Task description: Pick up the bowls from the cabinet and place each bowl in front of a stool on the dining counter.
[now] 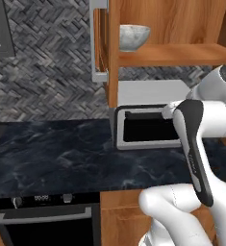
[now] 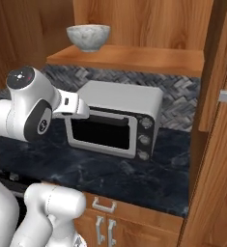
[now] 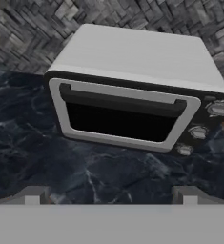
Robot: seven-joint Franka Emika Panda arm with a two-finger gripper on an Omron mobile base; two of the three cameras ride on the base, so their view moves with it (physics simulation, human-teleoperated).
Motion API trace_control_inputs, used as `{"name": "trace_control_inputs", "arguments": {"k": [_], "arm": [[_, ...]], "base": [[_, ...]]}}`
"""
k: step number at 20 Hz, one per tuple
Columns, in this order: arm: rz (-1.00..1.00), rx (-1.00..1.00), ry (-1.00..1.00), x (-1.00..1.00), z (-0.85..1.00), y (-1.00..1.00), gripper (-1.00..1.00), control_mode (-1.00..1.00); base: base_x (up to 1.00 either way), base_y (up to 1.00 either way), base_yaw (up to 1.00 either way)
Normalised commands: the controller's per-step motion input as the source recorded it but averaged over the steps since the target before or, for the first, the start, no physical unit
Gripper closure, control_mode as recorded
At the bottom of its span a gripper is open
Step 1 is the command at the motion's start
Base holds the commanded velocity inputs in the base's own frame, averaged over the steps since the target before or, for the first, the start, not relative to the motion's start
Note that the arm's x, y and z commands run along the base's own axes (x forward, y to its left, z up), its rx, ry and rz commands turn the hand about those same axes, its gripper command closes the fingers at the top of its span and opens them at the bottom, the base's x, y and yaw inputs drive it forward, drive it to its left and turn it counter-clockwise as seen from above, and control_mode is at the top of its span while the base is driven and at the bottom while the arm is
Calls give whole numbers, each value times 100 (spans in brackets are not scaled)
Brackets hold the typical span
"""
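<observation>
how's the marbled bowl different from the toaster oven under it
The marbled bowl is round, open-topped and grey-white stone; the toaster oven is a boxy white appliance with a dark glass door and knobs. The bowl sits on the wooden cabinet shelf, the oven lower on the black counter. Both stand upright.

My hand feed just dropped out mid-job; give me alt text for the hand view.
A white toaster oven with a dark glass door and three knobs sits on the black marbled counter, against a herringbone tile wall. The open end effector points down at it, holding nothing.
</observation>
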Motion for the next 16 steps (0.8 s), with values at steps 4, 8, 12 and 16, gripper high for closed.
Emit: {"name": "trace_control_inputs", "arguments": {"k": [4,8,12,16], "arm": [[0,0,0,0,0,0,-100,100],[0,0,0,0,0,0,-100,100],[0,0,0,0,0,0,-100,100],[0,0,0,0,0,0,-100,100]], "base": [[89,-8,7],[54,-1,8],[11,9,1],[1,2,0]]}}
